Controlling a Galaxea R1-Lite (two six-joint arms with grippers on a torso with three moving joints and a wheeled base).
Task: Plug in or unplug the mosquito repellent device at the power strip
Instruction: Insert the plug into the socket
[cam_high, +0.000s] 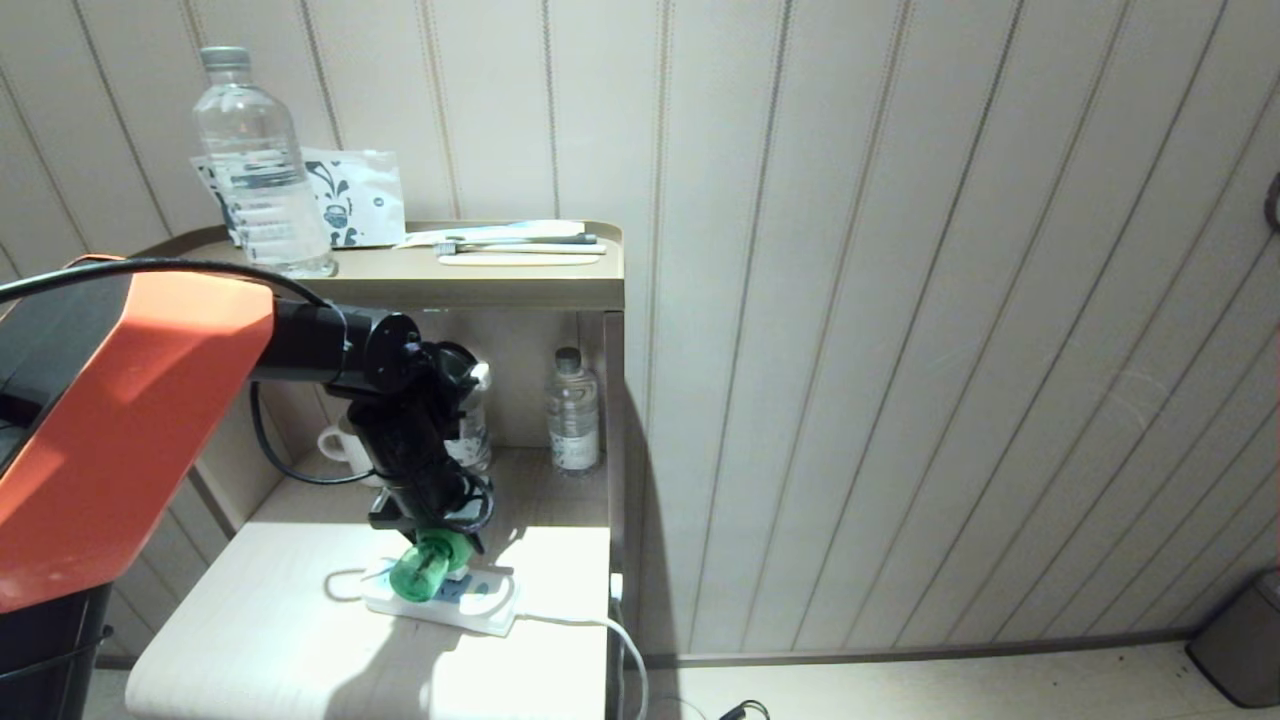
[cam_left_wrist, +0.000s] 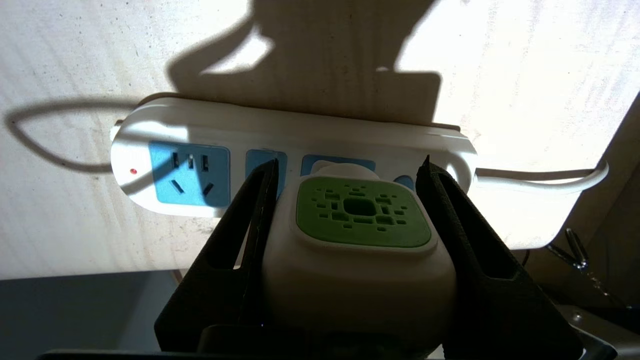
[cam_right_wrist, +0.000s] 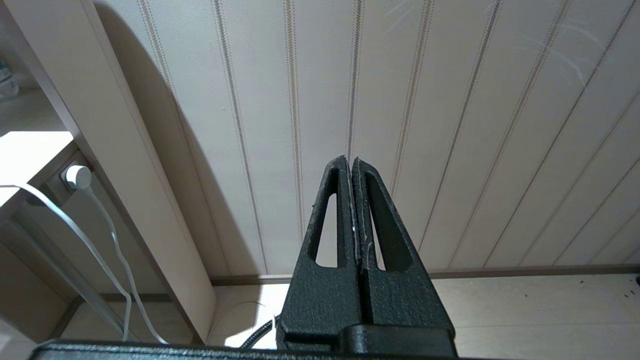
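The left gripper reaches down over the lower worktop of a bedside stand, its jaws clamped on the white sides of the mosquito repellent device. In the left wrist view the two dark fingers press against either flank of the device's rounded head, whose green vented face points toward the wrist camera. The device sits at the strip, over the outlets toward the cord end; whether its prongs are fully seated cannot be told. In the head view the translucent green bottle of the device sticks out toward the camera, tilted, just above the strip. A free blue socket with a small red light beside it lies at the strip's far end, and the white cord runs off the other end.

The right gripper hangs away from the stand, facing the panelled wall, its jaws pressed together and empty.

A clear water bottle stands on the upper shelf, and a smaller bottle stands at the back of the lower level
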